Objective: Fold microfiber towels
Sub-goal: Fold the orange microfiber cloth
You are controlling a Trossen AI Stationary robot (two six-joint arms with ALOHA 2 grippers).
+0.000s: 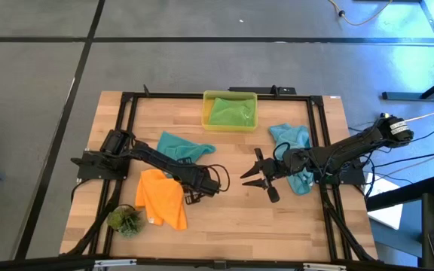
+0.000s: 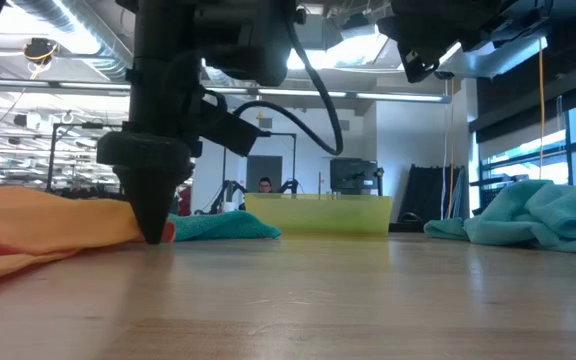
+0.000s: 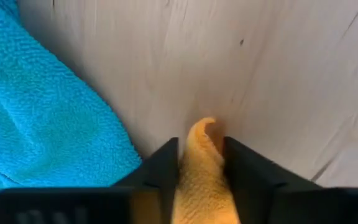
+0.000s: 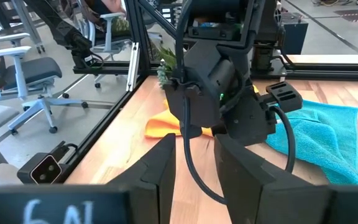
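An orange towel [image 1: 163,199] lies crumpled on the table's near left. My left gripper [image 1: 192,188] points down at the towel's right side and is closing on it. One teal towel [image 1: 183,147] lies bunched just beyond it, and it also shows in the left wrist view [image 3: 42,118]. A second teal towel [image 1: 292,143] lies crumpled at the right. A green towel [image 1: 230,111] lies in the yellow bin [image 1: 205,120]. My right gripper [image 1: 256,179] hovers open over the table's middle, holding nothing and pointing toward the left arm. My left gripper is closing on a small bunched tip of the orange towel's right edge [image 3: 202,130] between its two fingers [image 3: 163,165]. The fingers come from above, pointing down, with their ends [image 2: 154,235] at the tabletop. The rest of the towel [image 2: 38,225] lies slack on the table.
A small green plant tuft [image 1: 125,220] sits at the near left corner. The yellow bin [image 2: 318,213] stands at the far middle. A black frame rail [image 1: 321,143] runs along the table's sides. Bare wood [image 1: 239,226] stretches along the near edge between the arms.
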